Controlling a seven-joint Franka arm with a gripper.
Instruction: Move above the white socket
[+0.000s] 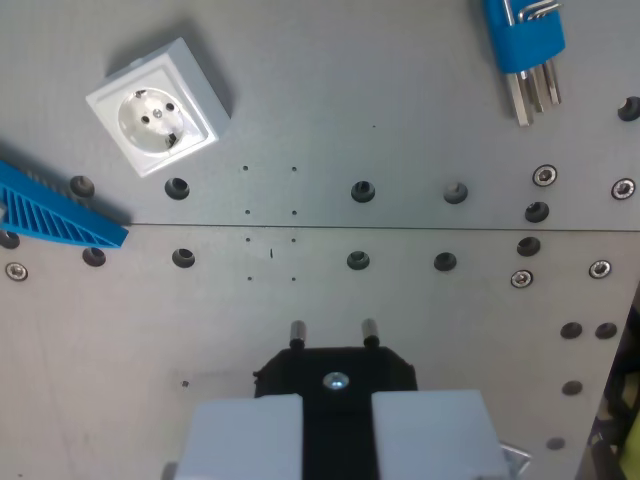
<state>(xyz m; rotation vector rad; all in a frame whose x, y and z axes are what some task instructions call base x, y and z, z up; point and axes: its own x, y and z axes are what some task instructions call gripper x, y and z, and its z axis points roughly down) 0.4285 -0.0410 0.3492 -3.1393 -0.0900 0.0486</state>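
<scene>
Our claw (333, 335) grips a black plug (335, 375); the socket (157, 107) lies toward the wrist view's upper left.

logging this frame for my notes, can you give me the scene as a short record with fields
view: wrist camera looking down on a grey metal plate with rows of holes and screws
target: white socket, upper part of the wrist view's left, lying flat, face up, turned at an angle
hand: hand at bottom centre, holding a black plug whose two pins point up the picture
hand versus target: not above the socket; it lies up and toward the view's left
other items: blue ribbed part at left edge; blue hex key set at top right
</scene>
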